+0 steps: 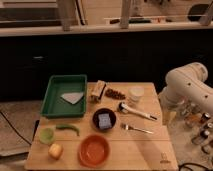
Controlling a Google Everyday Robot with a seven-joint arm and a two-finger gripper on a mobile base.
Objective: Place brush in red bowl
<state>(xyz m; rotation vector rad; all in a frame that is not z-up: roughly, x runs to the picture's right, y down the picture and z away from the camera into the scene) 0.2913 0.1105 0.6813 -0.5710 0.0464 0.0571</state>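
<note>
The brush (136,111) lies flat on the wooden table (150,150) right of centre, with its dark head pointing back-left and its white handle running to the right. The red bowl (94,150) stands empty near the front edge, left of and in front of the brush. My white arm (187,85) is folded up beyond the table's right edge. The gripper (169,107) hangs tucked beneath it, well to the right of the brush, touching neither brush nor bowl, with nothing in it.
A black bowl with a blue sponge (104,120) sits between brush and red bowl. A fork (137,129) lies in front of the brush. A green tray (64,95), green cup (46,134), yellow item (55,150), white cup (136,93) and snack bag (97,91) fill the rest. Bottles (197,125) stand off the right edge.
</note>
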